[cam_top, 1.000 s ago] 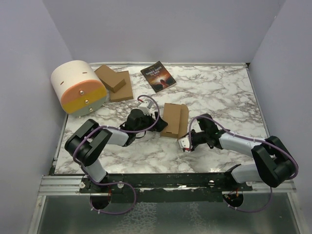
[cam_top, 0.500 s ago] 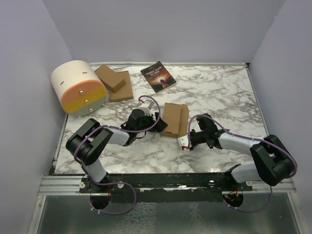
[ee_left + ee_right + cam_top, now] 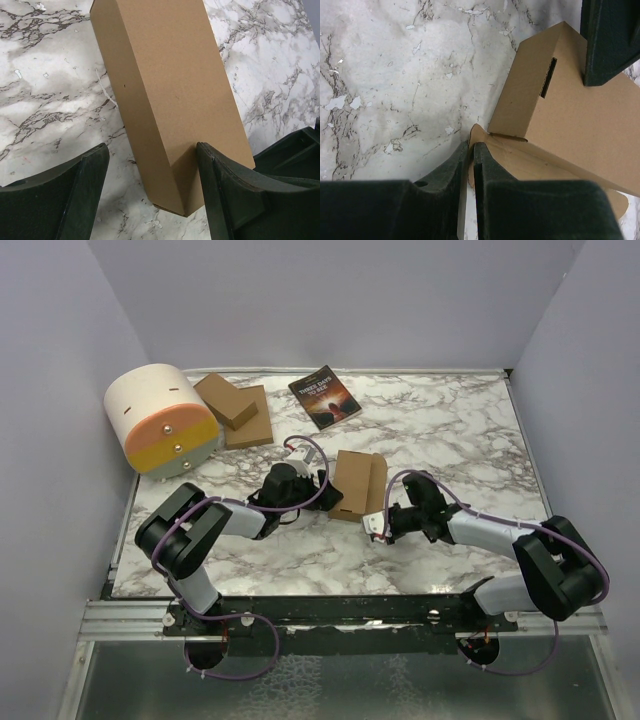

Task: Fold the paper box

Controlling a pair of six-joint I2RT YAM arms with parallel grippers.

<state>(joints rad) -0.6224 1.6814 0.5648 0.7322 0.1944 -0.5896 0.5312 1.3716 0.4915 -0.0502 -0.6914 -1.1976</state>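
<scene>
The paper box (image 3: 358, 485) is a partly formed brown carton lying mid-table. In the left wrist view the box (image 3: 170, 90) has its near end between the fingers of my left gripper (image 3: 151, 150). That gripper is open: the right finger (image 3: 225, 185) touches the carton's side, and the left finger stands clear over the marble. My right gripper (image 3: 472, 146) is shut on the edge of a loose flap (image 3: 520, 160) at the box's near right corner. A slotted end panel (image 3: 535, 90) stands up beside it. From above, the left gripper (image 3: 322, 490) and the right gripper (image 3: 378, 527) flank the box.
A dark-covered book (image 3: 324, 396) lies at the back. A stack of flat brown cardboard pieces (image 3: 235, 410) sits at the back left, beside a cream and orange drum (image 3: 160, 420). Grey walls close in the marble table (image 3: 450, 430) on three sides.
My right gripper has closed its jaws onto the box's flap and edged slightly left toward the carton. The left gripper and the box have barely moved.
</scene>
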